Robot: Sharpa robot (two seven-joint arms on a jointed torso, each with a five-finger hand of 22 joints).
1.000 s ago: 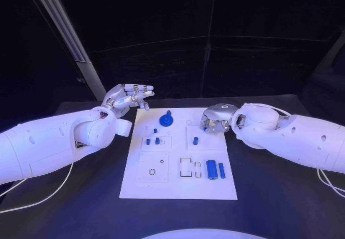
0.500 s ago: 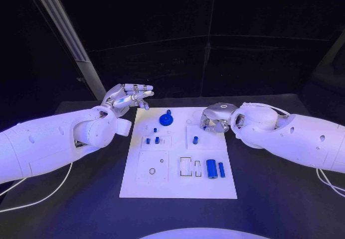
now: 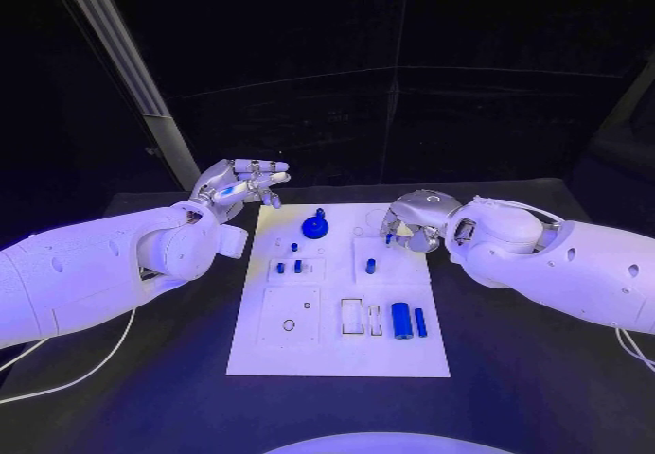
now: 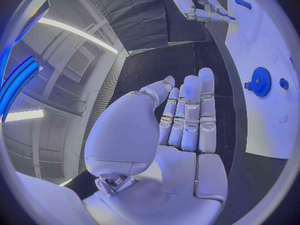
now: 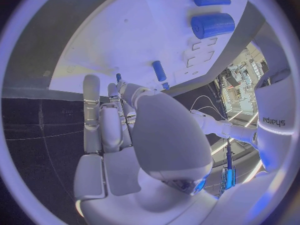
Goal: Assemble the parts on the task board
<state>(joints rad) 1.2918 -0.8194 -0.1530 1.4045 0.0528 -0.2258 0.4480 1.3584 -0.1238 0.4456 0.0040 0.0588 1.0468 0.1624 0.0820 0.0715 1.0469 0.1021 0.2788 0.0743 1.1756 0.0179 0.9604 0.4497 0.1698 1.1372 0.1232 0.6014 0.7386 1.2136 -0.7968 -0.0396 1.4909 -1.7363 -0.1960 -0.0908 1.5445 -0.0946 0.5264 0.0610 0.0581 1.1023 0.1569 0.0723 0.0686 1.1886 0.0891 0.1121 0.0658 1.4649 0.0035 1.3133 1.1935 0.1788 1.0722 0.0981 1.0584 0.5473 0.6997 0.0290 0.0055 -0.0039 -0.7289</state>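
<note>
Right hand [image 3: 410, 222] hangs over the board [image 3: 342, 350], fingers curled on a small blue part [image 5: 119, 77]. Left hand [image 3: 243, 184] is spread and empty beside the board, the gear [image 3: 315, 228] just off its fingertips.

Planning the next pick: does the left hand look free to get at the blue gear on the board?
Probably yes. The left hand hovers with fingers apart and nothing in them beside the task board's far corner; the blue gear lies close by, uncovered, with the right hand off to its other side.
</note>
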